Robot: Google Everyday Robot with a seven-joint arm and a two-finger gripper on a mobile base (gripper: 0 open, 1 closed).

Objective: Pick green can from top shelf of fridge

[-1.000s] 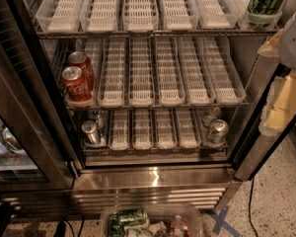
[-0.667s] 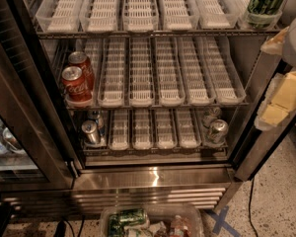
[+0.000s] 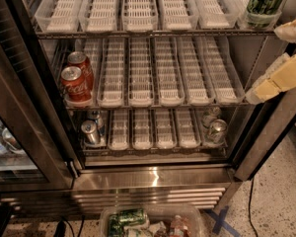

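Observation:
The green can stands upright in the far-right lane tray of the top shelf of the open fridge; its top is cut off by the frame edge. My gripper reaches in from the right edge, below and slightly right of the can, in front of the fridge's right door post. Its two cream fingers are apart with nothing between them. It does not touch the can.
Two red cola cans stand at the left of the middle shelf. Silver-grey cans stand at the bottom shelf's left and right. A clear bin of cans and packets sits on the floor in front of the base grille.
The gripper has risen a little at the right edge, closer to the level of the top shelf. The cans have not moved.

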